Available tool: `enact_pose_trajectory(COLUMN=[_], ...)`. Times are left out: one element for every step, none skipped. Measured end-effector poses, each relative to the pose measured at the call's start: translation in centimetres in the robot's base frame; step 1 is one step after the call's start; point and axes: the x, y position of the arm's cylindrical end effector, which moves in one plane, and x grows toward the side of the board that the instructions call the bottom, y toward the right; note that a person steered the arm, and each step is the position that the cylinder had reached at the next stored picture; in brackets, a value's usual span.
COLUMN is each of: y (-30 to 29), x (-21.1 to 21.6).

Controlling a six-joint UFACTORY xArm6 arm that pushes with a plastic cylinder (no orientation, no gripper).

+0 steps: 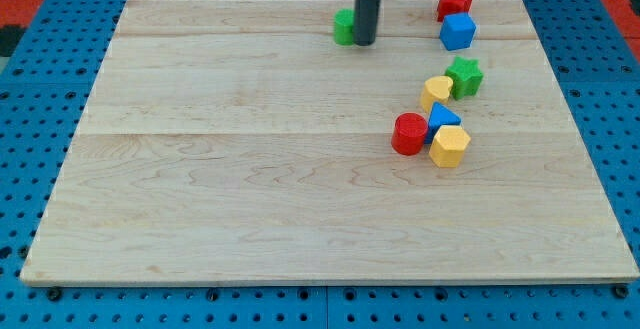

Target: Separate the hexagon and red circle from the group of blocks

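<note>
The yellow hexagon (449, 146) and the red circle (408, 134) lie at the view's right of centre, both touching a blue triangle (443, 119) between them. A yellow heart-like block (436, 92) and a green star (464, 76) sit just above, making one cluster. My tip (365, 42) is near the view's top centre, right against a green block (345, 27) that it partly hides. The tip is well up and left of the cluster.
A red star (453, 3) and a blue cube (458, 32) sit together at the view's top right. The wooden board (250, 169) rests on a blue perforated table (30, 89).
</note>
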Motion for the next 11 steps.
enact_pose_trajectory(y=[-1.3, -0.3, 0.0, -2.0, 0.8, 11.1, 14.1, 12.2, 8.8, 4.6, 2.1], x=[-2.8, -0.7, 4.9, 15.8, 25.8, 27.0, 25.7, 22.6, 18.9, 15.0, 13.7])
